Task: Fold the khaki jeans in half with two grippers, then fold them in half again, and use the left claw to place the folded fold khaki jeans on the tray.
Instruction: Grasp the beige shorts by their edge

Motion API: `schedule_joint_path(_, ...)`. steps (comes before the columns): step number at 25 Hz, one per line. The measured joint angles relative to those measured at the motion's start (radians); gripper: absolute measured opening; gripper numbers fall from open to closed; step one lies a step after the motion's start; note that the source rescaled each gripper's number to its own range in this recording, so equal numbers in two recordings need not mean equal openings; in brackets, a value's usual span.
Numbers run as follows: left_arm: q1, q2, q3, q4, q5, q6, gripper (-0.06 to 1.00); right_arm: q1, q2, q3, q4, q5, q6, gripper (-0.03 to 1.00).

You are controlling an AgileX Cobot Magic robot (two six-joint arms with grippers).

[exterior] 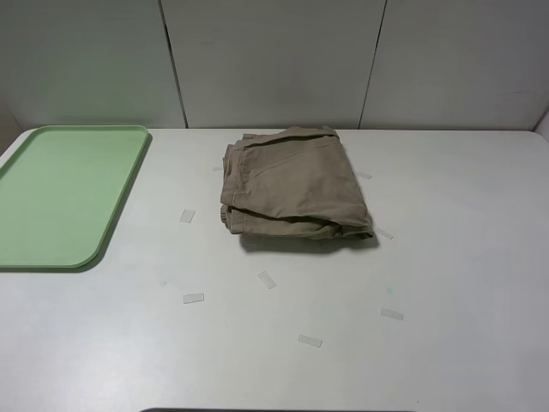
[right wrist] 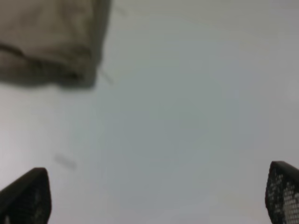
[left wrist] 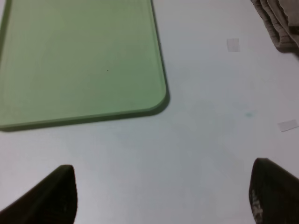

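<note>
I found the khaki jeans (exterior: pixel 294 184) lying as a folded, layered bundle near the middle of the worktop (exterior: pixel 429 283), well apart from the tray (exterior: pixel 60 197), which sat at the left with nothing on it. Both tools stood wide open and held nothing. The left tool (left wrist: pixel 163 196) hung over bare worktop near the tray's corner, and the right tool (right wrist: pixel 156 196) hung beside the bundle.

In my judgement the cloth was soft, light and limp. The layers would slip and sag if only one ply were pinched, so I would take hold of the thick stacked edge facing the tray, through every layer.

The high view showed the whole bundle and tray but neither arm. The left wrist view caught only a corner of the stacked folds. The right wrist view was blurred, though the bundle's edge could be made out.
</note>
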Motion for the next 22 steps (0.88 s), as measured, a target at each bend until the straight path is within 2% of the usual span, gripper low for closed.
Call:
schedule_joint_path(12,0.0,0.0,0.0,0.0,0.0,0.0,0.86,0.0,-0.051,0.015,-0.093,-0.023,0.084,1.0)
schedule_joint_path(22,0.0,0.0,0.0,0.001,-0.001,0.0,0.86,0.0,-0.051,0.015,-0.1,-0.023,0.097,1.0)
